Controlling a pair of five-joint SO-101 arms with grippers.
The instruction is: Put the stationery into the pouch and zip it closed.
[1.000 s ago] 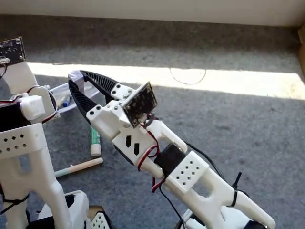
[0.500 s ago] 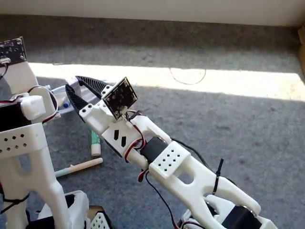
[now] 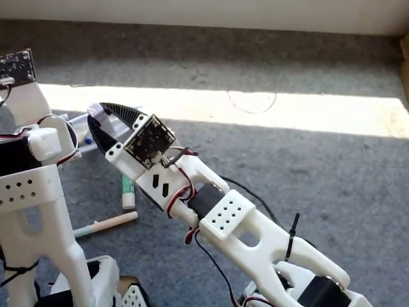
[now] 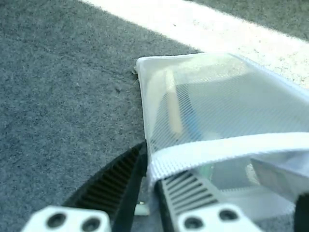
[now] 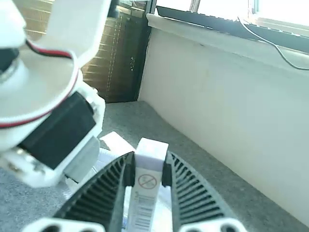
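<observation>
Pressure is applied by the right gripper [image 5: 147,160] to a white labelled stick [image 5: 145,186], which is clamped lengthwise between the black ribbed jaws, its end protruding past the tips. In the high view the right gripper [image 3: 98,113] is seen at the pouch [image 3: 82,126], close beside the left arm [image 3: 32,192]. The white woven rim of the pouch [image 4: 212,111] is pinched by the left gripper [image 4: 148,168], whose jaws are closed on it. A beige pen [image 4: 172,108] and a blue item [image 4: 193,124] can be made out through the mesh. On the grey carpet [image 3: 307,179], a green-and-white stick [image 3: 128,190] and a cream pen [image 3: 108,223] are seen lying near the left arm's base, apart from the pouch.
</observation>
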